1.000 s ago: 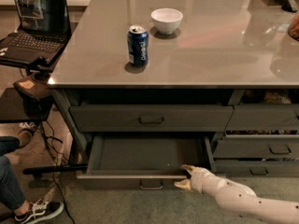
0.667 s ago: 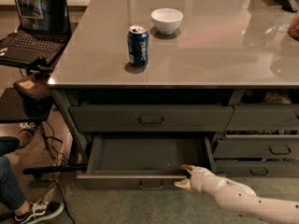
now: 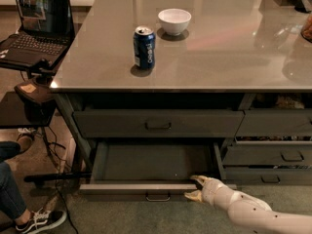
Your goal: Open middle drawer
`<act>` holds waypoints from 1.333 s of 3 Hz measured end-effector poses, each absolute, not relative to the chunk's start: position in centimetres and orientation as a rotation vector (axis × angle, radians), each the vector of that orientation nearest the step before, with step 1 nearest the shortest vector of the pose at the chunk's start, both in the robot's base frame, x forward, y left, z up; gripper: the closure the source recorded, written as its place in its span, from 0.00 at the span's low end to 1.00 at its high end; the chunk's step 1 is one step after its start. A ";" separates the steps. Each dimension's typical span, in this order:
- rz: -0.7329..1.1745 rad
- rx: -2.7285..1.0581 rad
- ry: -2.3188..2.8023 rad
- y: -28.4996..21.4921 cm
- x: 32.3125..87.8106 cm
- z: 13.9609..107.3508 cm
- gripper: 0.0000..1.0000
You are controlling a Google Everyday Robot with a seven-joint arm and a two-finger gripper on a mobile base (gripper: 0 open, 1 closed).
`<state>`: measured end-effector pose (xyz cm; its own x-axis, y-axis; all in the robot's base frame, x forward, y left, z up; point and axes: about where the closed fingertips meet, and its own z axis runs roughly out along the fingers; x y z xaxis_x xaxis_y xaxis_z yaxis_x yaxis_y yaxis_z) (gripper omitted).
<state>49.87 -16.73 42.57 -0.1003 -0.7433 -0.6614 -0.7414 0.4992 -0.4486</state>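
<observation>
The middle drawer [image 3: 156,162] stands pulled out below the counter, showing a shallow plain grey inside. Its front panel [image 3: 141,188] faces me, with a small loop handle [image 3: 157,197] at its centre. My gripper [image 3: 194,187] is at the right end of that front panel, low near the floor, well right of the handle. Its pale fingers [image 3: 197,179] are closed, one over the panel's top edge and one in front of it. It grips the open drawer's front panel. My white arm [image 3: 253,213] comes in from the lower right.
The shut drawer [image 3: 158,123] sits above the open one. More drawers [image 3: 287,156] are on the right. A blue can [image 3: 144,47] and a white bowl [image 3: 174,21] stand on the countertop [image 3: 219,57]. A laptop [image 3: 36,26] on a stand and a person's legs [image 3: 14,199] are at left.
</observation>
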 end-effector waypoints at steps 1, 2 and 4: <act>-0.003 -1.239 1.837 -16.7 49.9 42.6 1.00; 0.000 -1.239 1.834 -16.8 48.9 42.1 1.00; 0.002 -1.237 1.833 -16.6 48.0 42.2 1.00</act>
